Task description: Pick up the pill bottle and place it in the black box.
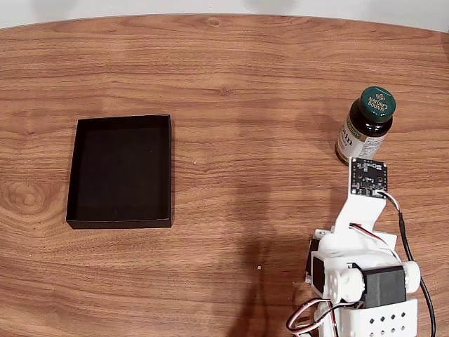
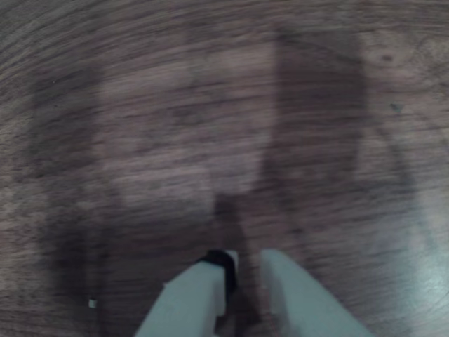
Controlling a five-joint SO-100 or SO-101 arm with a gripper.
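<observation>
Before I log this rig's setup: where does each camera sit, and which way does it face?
Fixed view: above the table, looking down on the box, the bottle and the white arm at lower right.
Wrist view: rides on the arm, aimed down at blurred wood past the hand, whose fingers enter from the bottom edge.
Shared: the wooden tabletop and parts of the arm.

A brown wood-grain table [image 1: 252, 84] with a curved far edge was seen in the fixed view, a dark knot marked near its left side. A pale, off-white strip of wall or floor [image 1: 231, 7] was shown beyond it. Soft shadows were cast on the wood.
</observation>
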